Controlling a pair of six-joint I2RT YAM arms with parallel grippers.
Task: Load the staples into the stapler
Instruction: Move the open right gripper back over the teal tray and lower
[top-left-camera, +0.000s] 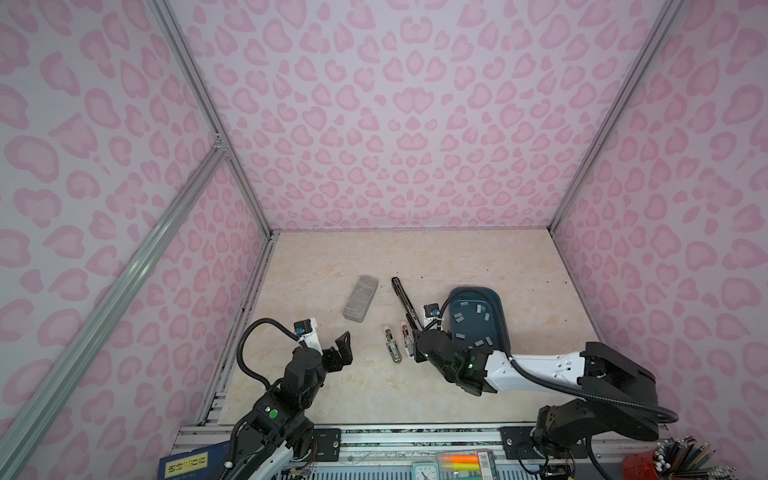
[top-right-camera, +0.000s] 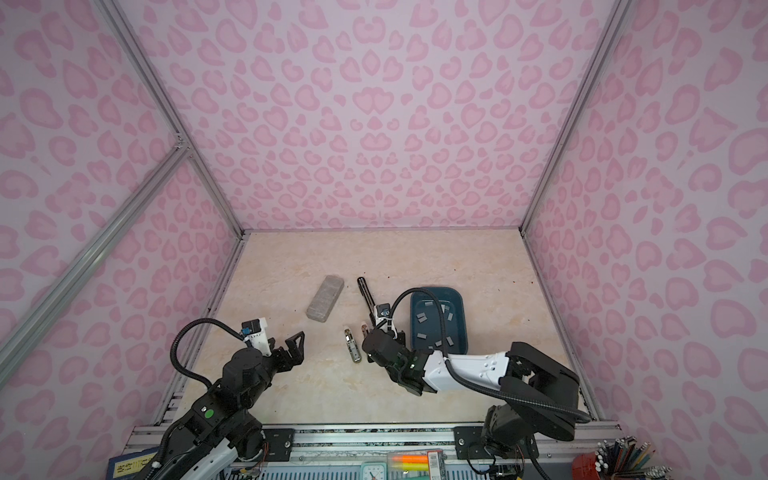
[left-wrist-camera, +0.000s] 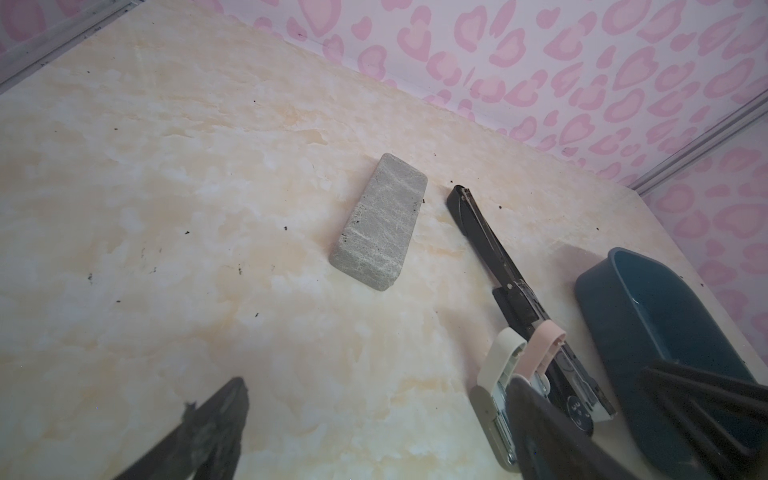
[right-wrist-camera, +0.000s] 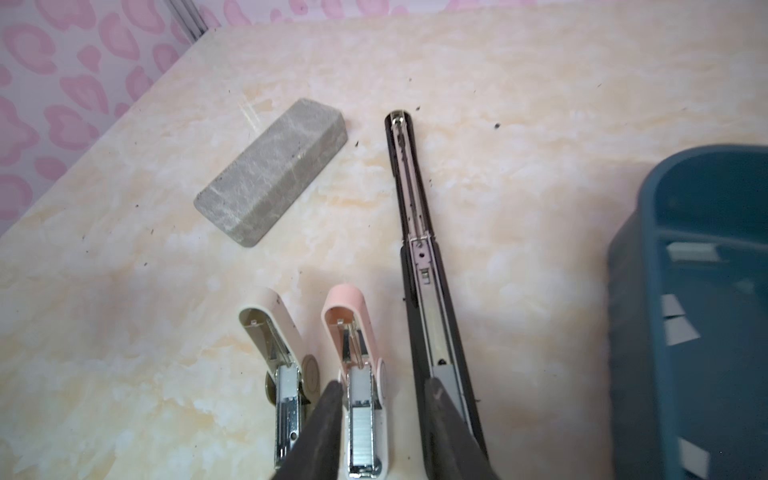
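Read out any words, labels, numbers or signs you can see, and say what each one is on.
Nothing here can be quoted with confidence.
Yellow label on the blue object: dark characters, too blurred to read.
Round mark on the black stapler: pale figures, too blurred.
Clock: dial numbers too small.
White label on the clear case: print too small.

block (top-left-camera: 360, 298) left of long stapler (top-left-camera: 401, 296) | small staplers (top-left-camera: 392, 348) before it | staples (top-left-camera: 458, 318) in tray (top-left-camera: 494, 296), right

Both top views look down from high above the near edge onto the whole worktop (top-left-camera: 457, 266); both wrist views, low and close, share the grey block (left-wrist-camera: 380, 220).
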